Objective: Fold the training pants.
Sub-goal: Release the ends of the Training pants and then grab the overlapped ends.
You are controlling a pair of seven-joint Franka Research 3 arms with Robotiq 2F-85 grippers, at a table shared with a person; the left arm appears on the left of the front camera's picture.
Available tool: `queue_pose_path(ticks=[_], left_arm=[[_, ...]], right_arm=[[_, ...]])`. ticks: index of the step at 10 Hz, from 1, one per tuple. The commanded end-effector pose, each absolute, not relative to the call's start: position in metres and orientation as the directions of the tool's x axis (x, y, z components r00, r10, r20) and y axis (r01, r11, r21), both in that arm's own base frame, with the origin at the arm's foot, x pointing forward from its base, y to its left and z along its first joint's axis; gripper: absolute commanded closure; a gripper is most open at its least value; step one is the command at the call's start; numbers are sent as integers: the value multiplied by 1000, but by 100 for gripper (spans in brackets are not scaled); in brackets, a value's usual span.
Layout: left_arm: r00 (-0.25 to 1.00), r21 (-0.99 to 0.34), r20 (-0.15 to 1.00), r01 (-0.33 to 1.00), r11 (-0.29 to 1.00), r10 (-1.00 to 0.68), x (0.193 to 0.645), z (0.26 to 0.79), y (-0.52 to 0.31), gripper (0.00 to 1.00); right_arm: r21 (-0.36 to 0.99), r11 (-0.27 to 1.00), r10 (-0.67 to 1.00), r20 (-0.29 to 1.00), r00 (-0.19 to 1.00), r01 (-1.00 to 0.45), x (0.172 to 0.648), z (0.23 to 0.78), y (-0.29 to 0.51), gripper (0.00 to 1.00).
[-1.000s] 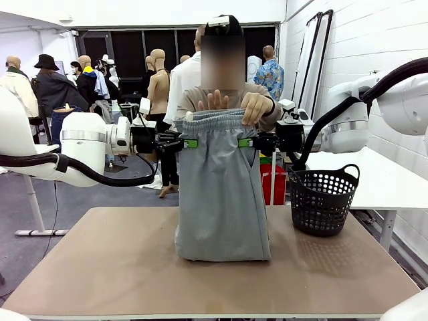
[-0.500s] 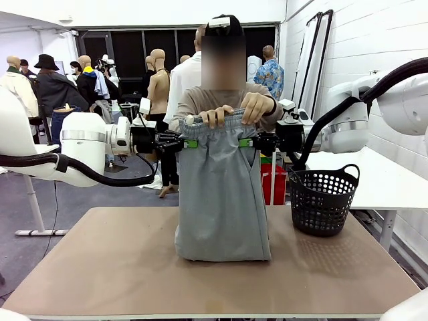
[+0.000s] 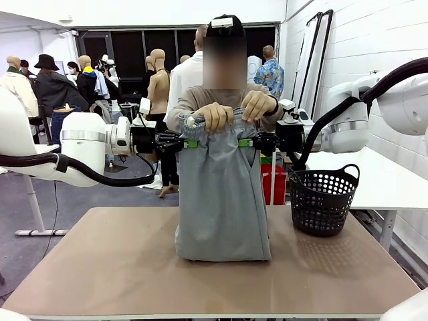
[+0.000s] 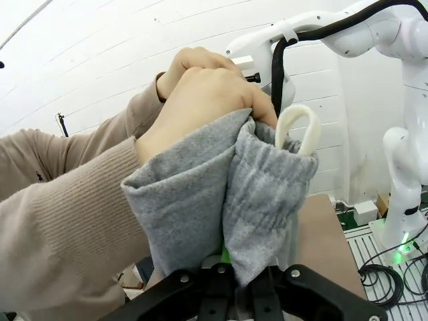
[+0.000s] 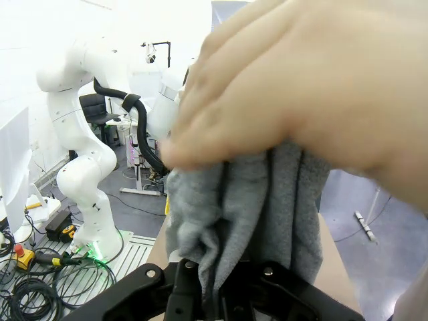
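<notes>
— Spotting any change from a second ago?

— Seeing the person's right hand (image 3: 214, 115) clenching the top of the training pants (image 3: 221, 194) now, after finding it flat and open behind the waistband (image 3: 234, 122) a second back. Already closing on the cloth half a second ago; sitting a little lower now and bunching the grey fabric beneath it.

— And the other hand?

— Finding the person's left hand (image 3: 257, 105) gripping the waistband just as before, close to the right claw (image 3: 245, 142).

— Claws shifting at all?

— Not noticing any shift. Still watching the left claw (image 3: 190, 143) pinching the waistband's edge on its own side and the right claw pinching the opposite edge, green pads pressed together on the cloth. Getting the same from both wrist views: gathered fabric squeezed between the black fingers, a hand clutching it just above.

— How are the pants looking?

— Hanging upright in the air between the two claws, over the middle of the table (image 3: 100, 261), with the lower end resting on the tabletop in a soft rounded bulge. Looking light grey, plain, smooth down the front. Puckering along the elastic top and sagging slightly between the two hands. Showing a white cord (image 4: 297, 127) looping out of the waistband beside the person's right hand.

— Anything nearby?

— Noting a black mesh basket (image 3: 321, 200) sitting on the table toward the right arm's side, near the pants but not touching them.
</notes>
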State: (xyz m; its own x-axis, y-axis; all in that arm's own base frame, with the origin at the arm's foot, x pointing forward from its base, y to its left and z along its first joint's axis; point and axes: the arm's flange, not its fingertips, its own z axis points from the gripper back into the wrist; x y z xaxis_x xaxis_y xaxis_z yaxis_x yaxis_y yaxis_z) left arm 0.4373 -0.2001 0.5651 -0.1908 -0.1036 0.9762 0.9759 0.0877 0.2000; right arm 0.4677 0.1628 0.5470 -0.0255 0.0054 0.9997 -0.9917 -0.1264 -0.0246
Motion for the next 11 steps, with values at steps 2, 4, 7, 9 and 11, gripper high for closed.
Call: queue_pose_path(ticks=[2,4,7,9,11], left_arm=[[-196,205,976,975,85,-98,435,567,-200,100],[-196,205,976,975,85,-98,435,567,-200,100],[-196,205,976,975,85,-98,435,567,-200,100],[-196,205,976,975,85,-98,435,567,-200,100],[-196,205,976,975,85,-98,435,567,-200,100]], right_arm=[[-29,-130,4,1000,-30,-991,467,548,164,100],[-29,-130,4,1000,-30,-991,467,548,164,100],[-29,-130,4,1000,-30,-991,467,548,164,100],[-29,-130,4,1000,-30,-991,467,548,164,100],[-29,-130,4,1000,-30,-991,467,548,164,100]])
